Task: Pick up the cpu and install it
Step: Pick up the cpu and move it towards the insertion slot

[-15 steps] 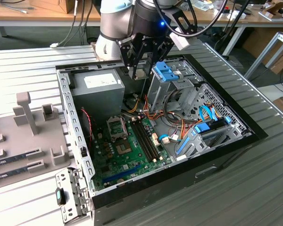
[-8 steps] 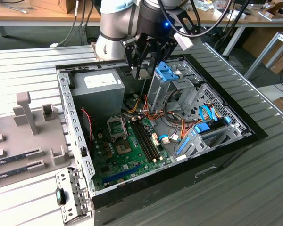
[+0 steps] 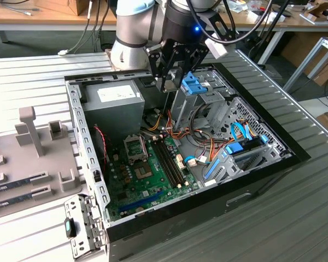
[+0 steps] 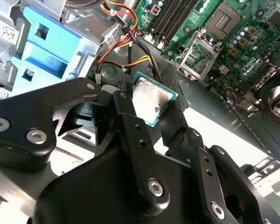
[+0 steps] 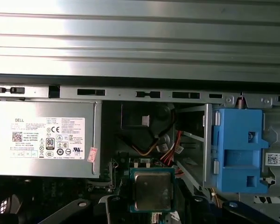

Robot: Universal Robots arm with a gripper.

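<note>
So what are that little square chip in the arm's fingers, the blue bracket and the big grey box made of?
The cpu, held between the fingers: silvery metal top, dull sheen, on a green rim that looks like circuit board. The blue bracket: probably moulded plastic, uniform matte colour. The power supply box: likely sheet metal, flat grey with a paper label.
</note>
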